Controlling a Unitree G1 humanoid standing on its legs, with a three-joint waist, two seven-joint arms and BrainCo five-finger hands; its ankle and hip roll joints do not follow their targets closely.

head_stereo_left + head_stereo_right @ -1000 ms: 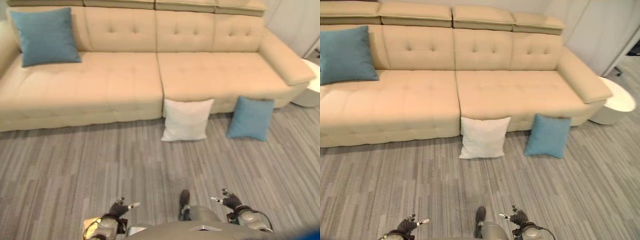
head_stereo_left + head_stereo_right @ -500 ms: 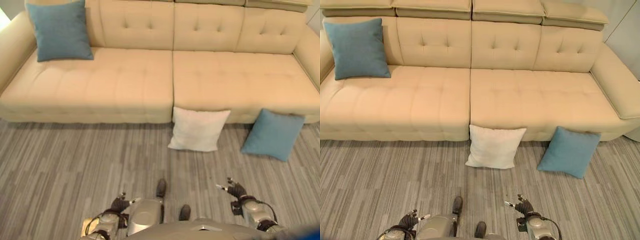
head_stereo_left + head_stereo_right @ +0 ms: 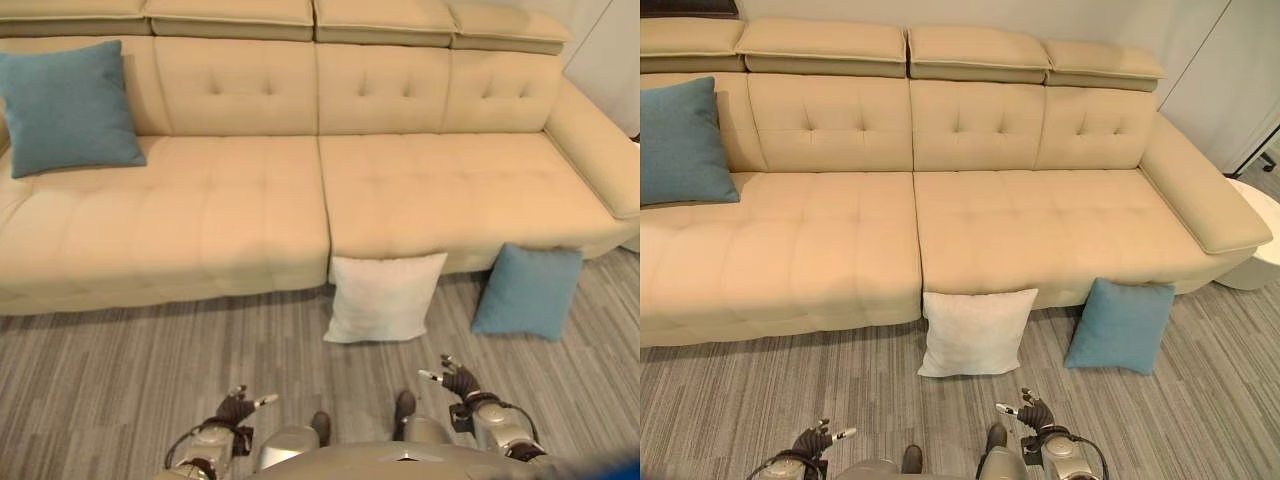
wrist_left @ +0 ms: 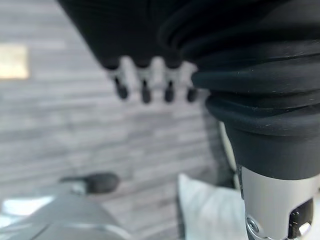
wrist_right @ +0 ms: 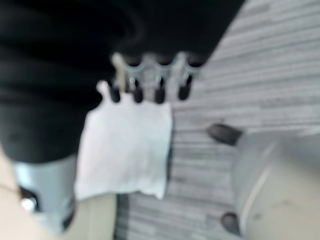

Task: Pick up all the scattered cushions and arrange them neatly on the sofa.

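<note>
The white cushion [image 3: 384,297] leans on the sofa [image 3: 320,200] front — soft, light, I'd judge — so my empty, relaxed right robot hand [image 3: 455,381] and left robot hand [image 3: 238,406] should squeeze its side edges.

both arms hung low and apart at the bottom of the head views. left hand [image 3: 237,409] and right hand [image 3: 459,381] were empty, fingers [image 4: 144,88] relaxed, thumbs sticking out toward each other.
</note>
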